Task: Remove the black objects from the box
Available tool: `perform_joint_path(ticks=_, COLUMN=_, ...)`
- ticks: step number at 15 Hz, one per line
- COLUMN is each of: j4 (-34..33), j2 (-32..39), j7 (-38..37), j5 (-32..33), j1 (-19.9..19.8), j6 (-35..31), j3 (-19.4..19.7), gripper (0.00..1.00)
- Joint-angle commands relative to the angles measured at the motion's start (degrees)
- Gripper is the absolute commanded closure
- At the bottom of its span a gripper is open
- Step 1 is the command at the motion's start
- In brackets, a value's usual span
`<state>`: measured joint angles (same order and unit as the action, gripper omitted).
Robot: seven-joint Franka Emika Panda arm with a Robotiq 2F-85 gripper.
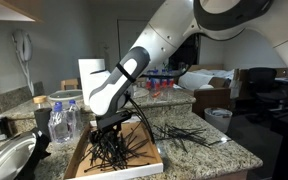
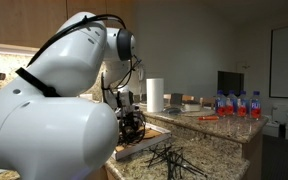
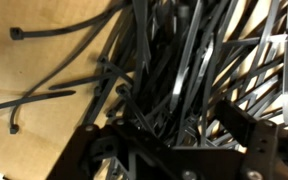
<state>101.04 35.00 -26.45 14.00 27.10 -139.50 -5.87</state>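
Note:
A shallow cardboard box [image 1: 147,160] lies on the granite counter and holds a heap of black zip ties [image 1: 112,152]. My gripper [image 1: 106,136] is lowered into that heap. In the wrist view the zip ties [image 3: 174,55] fill the frame above the box's brown floor [image 3: 39,75]. The gripper [image 3: 174,125] has its fingers apart, with a bundle of ties between them. More black zip ties [image 1: 184,133] lie loose on the counter beside the box, and they also show in an exterior view [image 2: 169,158]. The box [image 2: 136,150] and gripper [image 2: 134,127] show there too.
Clear water bottles [image 1: 62,118] stand next to the box. A metal object [image 1: 9,160] is at the counter's near end. A paper towel roll [image 1: 91,72] [image 2: 155,95] and blue-capped bottles [image 1: 162,80] [image 2: 234,103] stand farther back. A white bin [image 1: 219,117] is beyond the counter.

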Motion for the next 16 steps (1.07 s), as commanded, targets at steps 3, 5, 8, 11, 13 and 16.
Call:
perform_joint_path(ticks=3, j4=-0.14, j2=-0.16, j7=0.8, j5=-0.81, j1=0.68, j6=1.06, j3=0.14, gripper=0.58)
perform_joint_path(ticks=5, j4=-0.24, j2=-0.06, j7=1.22, j5=-1.11, j1=0.5, j6=1.34, j3=-0.15, gripper=0.7)
perform_joint_path(ticks=8, j4=-0.11, j2=-0.18, j7=1.38, j5=-1.47, j1=0.33, j6=1.48, j3=-0.44, gripper=0.88)
perform_joint_path(ticks=11, j4=-0.11, j2=-0.25, j7=1.55, j5=-1.74, j1=0.31, j6=1.68, j3=-0.81, gripper=0.94)
perform_joint_path(ticks=13, j4=0.0, j2=-0.54, j7=1.75, j5=-1.59, j1=0.37, j6=1.98, j3=-0.88, gripper=0.91)
perform_joint_path(ticks=16, j4=0.83, j2=-2.3, j7=1.64, j5=-1.09, j1=0.49, j6=2.95, j3=-0.71, gripper=0.91)
